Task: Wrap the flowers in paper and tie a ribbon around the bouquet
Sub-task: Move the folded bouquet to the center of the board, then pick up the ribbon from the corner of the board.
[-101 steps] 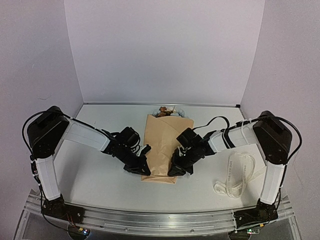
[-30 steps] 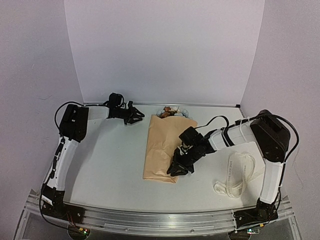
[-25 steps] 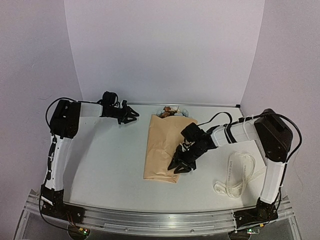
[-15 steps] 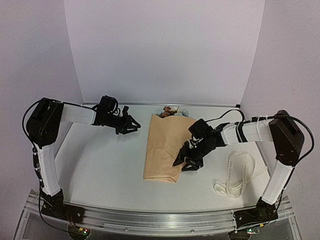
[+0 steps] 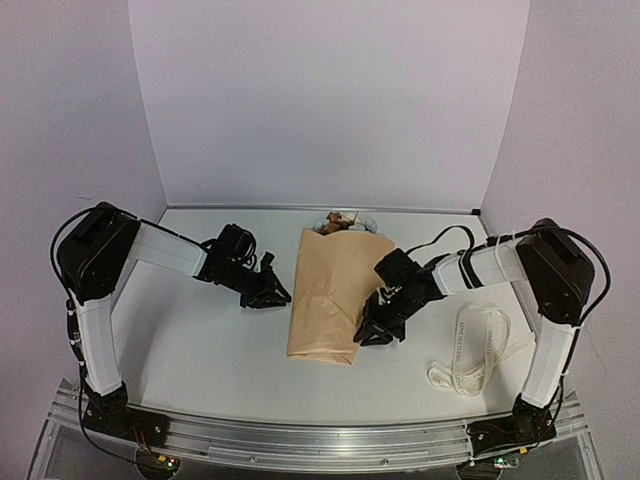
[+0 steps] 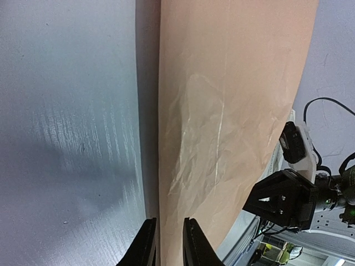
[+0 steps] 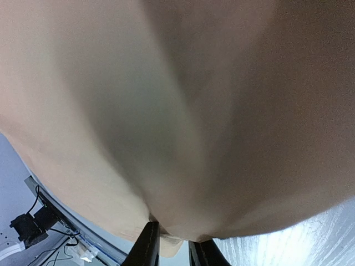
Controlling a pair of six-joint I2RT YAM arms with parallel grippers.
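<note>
We're pinching the paper's (image 5: 325, 285) right edge with the right gripper (image 5: 369, 334); left gripper (image 5: 279, 298) nearly closed astride its left, grip unclear; aiming for snug folds.

White links (image 5: 170, 252), black joints (image 5: 92, 255), looping cables (image 5: 440, 238), black left tool (image 5: 283, 298), right tool (image 5: 368, 336)

The top camera sits above and behind my arm bases, looking down over the whole table (image 5: 200, 350). My left wrist camera rides low over the table, facing the paper (image 6: 233, 111) across its left edge. My right wrist camera, blurred, seems pressed against that same paper, which all three views share.
</note>
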